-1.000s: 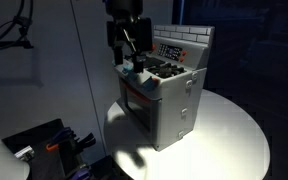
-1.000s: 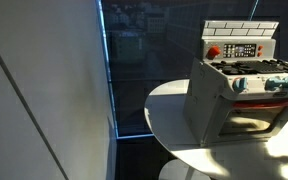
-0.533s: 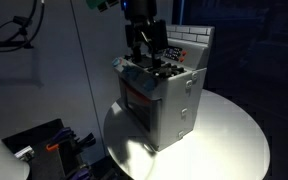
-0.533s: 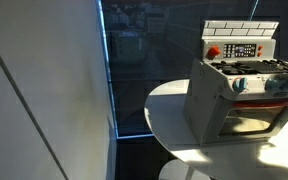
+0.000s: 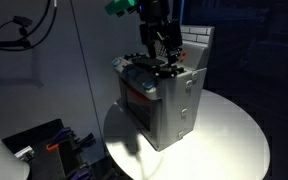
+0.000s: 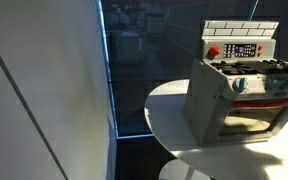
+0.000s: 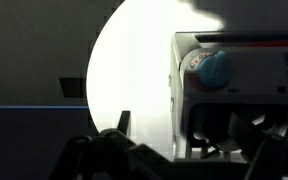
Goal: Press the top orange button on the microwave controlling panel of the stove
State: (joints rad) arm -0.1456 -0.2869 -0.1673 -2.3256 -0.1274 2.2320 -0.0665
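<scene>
A grey toy stove (image 5: 164, 100) stands on a round white table (image 5: 234, 130). Its upright back panel (image 6: 240, 48) carries a keypad and a round orange button (image 6: 213, 52) at its left end. In an exterior view my gripper (image 5: 162, 50) hangs over the stove's top, just in front of the back panel, fingers apart and empty. In the wrist view the gripper (image 7: 174, 150) is a dark outline at the bottom, and a round blue-looking knob with a reddish rim (image 7: 213, 69) shows on the panel. The gripper is out of view in the exterior view that shows the panel from the front.
Black burners and knobs (image 6: 254, 68) cover the stove's top. The oven door (image 6: 252, 118) faces the table's front. A dark window wall (image 6: 144, 70) stands behind. Cables and a dark stand (image 5: 44, 140) are left of the table in an exterior view.
My gripper has moved from the stove's front left corner across its top toward the back panel. The stove has not moved.
</scene>
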